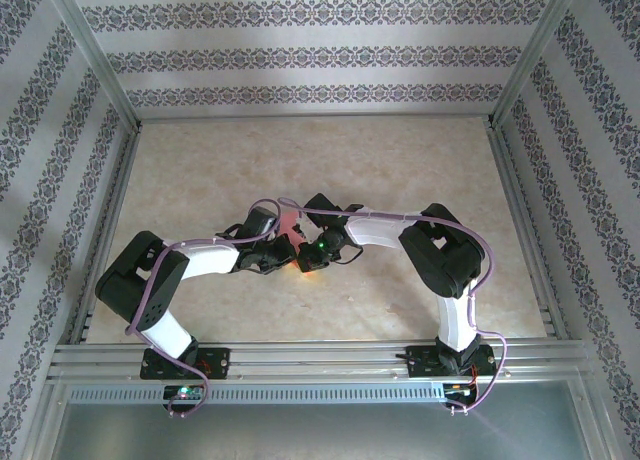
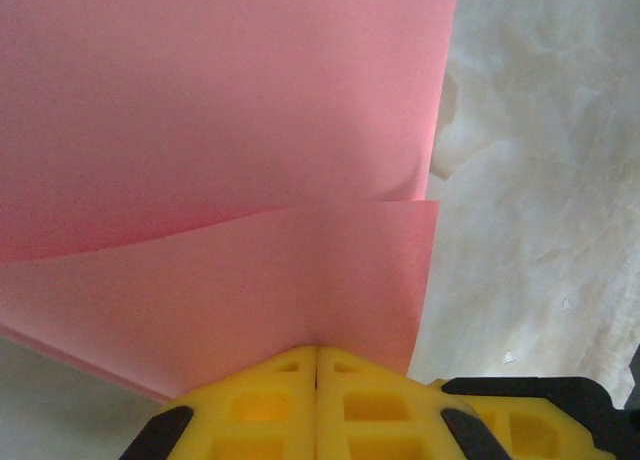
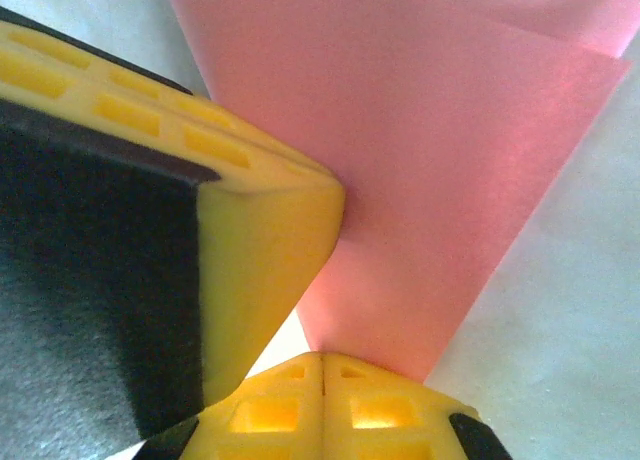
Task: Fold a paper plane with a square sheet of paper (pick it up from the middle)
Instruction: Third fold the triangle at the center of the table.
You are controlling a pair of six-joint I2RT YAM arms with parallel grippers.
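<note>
The square sheet of paper (image 2: 220,130) is salmon-pink and lies in two overlapping layers, with one layer's edge crossing the other. My left gripper (image 2: 317,352) is shut on its lower edge, yellow fingertips pressed together. My right gripper (image 3: 323,358) is shut on a narrow pointed end of the same sheet (image 3: 430,160). The left gripper's yellow and black fingers (image 3: 260,240) stand close on the left in the right wrist view. From above, both grippers (image 1: 285,255) (image 1: 306,263) meet at the table's middle, and a small patch of the pink sheet (image 1: 291,223) shows between them.
The beige marbled table (image 1: 400,170) spreads around the arms. Patterned walls with metal frame rails (image 1: 120,110) close it in at the back and sides. A metal rail (image 1: 320,355) runs along the near edge by the arm bases. One finger of the right gripper (image 2: 540,415) shows at the lower right of the left wrist view.
</note>
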